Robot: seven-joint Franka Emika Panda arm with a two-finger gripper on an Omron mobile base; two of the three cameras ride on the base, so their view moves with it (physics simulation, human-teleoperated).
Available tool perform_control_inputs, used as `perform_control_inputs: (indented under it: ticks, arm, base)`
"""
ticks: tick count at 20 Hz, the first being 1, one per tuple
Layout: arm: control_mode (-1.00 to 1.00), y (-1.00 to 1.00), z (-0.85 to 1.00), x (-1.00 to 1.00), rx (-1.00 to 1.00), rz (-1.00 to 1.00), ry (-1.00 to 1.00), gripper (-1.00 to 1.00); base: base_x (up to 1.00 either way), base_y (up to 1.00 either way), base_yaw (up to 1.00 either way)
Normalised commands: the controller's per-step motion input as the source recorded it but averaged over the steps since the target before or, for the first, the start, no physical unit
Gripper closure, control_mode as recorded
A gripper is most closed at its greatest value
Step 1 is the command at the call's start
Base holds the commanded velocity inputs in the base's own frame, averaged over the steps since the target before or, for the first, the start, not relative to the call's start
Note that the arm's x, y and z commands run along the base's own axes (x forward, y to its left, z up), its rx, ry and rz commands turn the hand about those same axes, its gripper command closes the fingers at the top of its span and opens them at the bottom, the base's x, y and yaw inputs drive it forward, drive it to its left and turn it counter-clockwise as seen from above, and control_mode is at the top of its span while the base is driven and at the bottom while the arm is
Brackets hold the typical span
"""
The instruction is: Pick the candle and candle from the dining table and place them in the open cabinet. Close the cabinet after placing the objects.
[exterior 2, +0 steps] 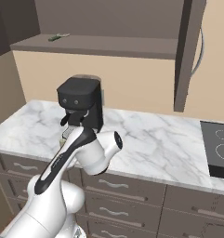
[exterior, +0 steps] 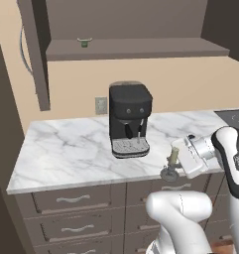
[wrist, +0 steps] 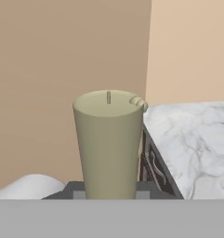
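Olive-beige candle (wrist: 108, 144) sits nearest the hand camera, upright, its wick visible on top. In the left base view the same candle (exterior: 173, 158) on its round dark dish base is clamped between the fingers (exterior: 176, 163), held off the near edge of the countertop (exterior: 66, 149), to the right of the black coffee machine (exterior: 129, 119). The open cabinet (exterior: 131, 48) hangs above, far side; a small green object (exterior: 84, 42) stands on its shelf, and the open door (exterior: 37, 54) projects at the left. The second candle cannot be located.

Risks, as judged: the lift to the shelf is long, and a narrow grip could let the candle tilt or slip. The dish base could catch the shelf lip. The arm could strike the coffee machine or open door.
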Motion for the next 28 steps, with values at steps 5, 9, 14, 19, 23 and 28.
perform_control_inputs:
  ticks: [5,9,14,19,23,28]
  arm:
    - [-1.0,0.14,0.24,0.0,-0.03,-0.15,0.13,1.0]
    - [-1.0,0.12,0.37,-0.01,-0.04,-0.13,0.2,1.0]
    - [-1.0,0.07,0.41,0.0,-0.03,-0.19,0.27,1.0]
    - [-1.0,0.05,0.39,0.0,-0.03,-0.21,0.26,1.0]
    - [-1.0,0.06,0.32,0.03,-0.06,-0.2,0.18,1.0]
    - [-1.0,0.03,0.31,0.02,-0.06,-0.22,0.13,1.0]
  base:
    - [0.0,0.0,0.0]
    - [0.0,0.0,0.0]
    - [0.0,0.0,0.0]
    - [0.0,0.0,0.0]
    - [0.0,0.0,0.0]
    - [0.0,0.0,0.0]
